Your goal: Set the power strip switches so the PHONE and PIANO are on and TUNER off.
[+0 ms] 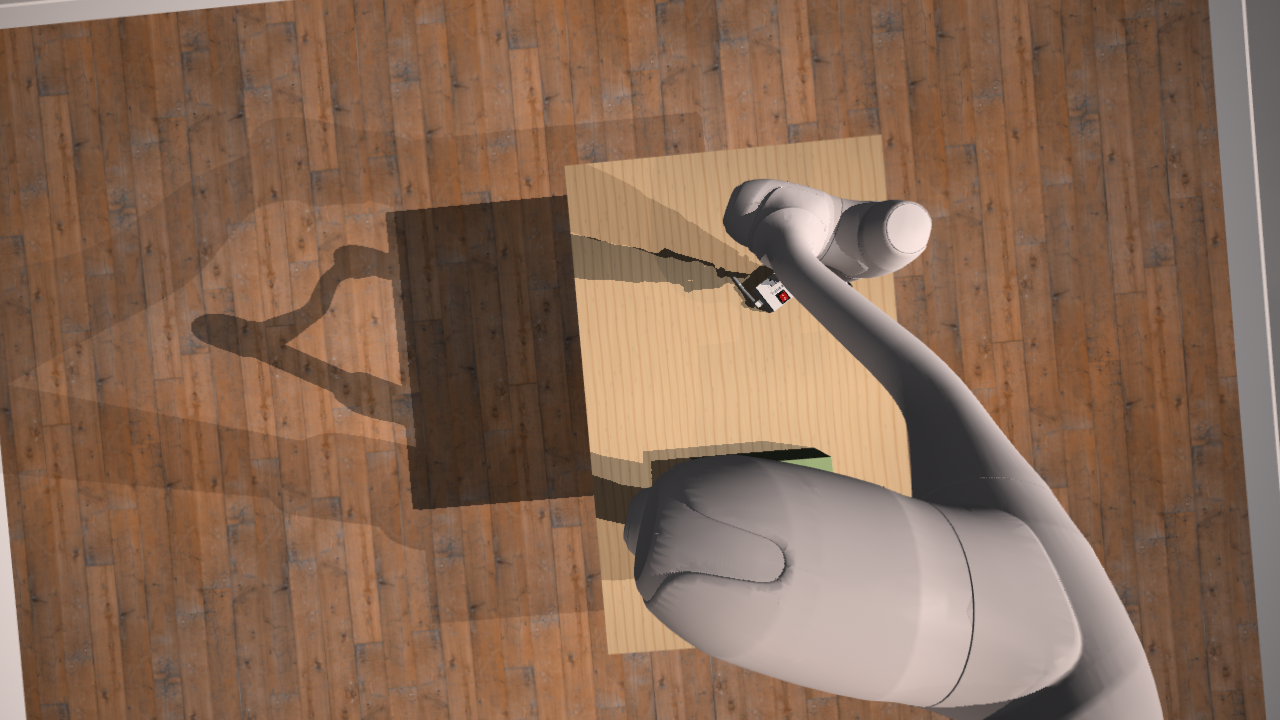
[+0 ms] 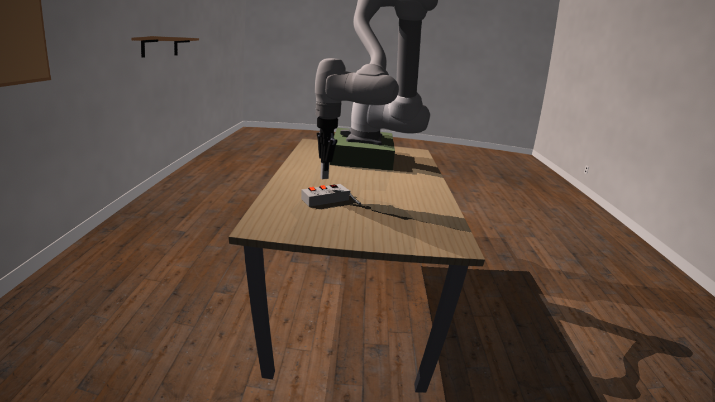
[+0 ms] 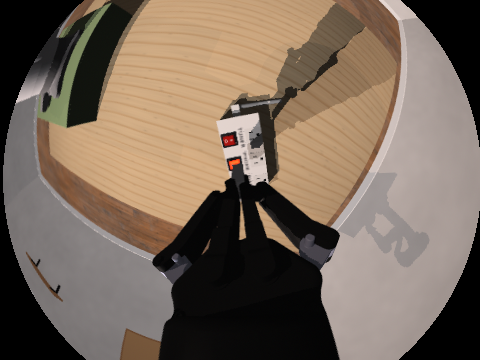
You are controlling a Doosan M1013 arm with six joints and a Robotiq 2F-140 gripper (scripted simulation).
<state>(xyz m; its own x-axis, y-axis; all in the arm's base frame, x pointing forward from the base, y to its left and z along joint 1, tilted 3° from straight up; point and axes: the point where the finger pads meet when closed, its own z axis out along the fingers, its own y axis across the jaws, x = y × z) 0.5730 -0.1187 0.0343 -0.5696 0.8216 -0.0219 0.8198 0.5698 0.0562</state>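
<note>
A small grey power strip (image 2: pixel 324 195) lies flat on the wooden table (image 2: pixel 360 205), the right way up. In the exterior view two of its switches glow bright orange and the right one is dark. My gripper (image 2: pixel 324 172) is shut and empty, pointing straight down a little above the strip's middle switch. In the wrist view the strip (image 3: pixel 246 147) shows one dark red switch and one bright orange switch, and the shut fingertips (image 3: pixel 244 188) hide its near end. In the overhead view the strip (image 1: pixel 768 290) is partly hidden under my arm. The switch labels are too small to read.
My green base block (image 2: pixel 363 148) stands at the far end of the table. The strip's cable (image 2: pixel 361 204) trails off to its right. The table's left edge is close to the strip.
</note>
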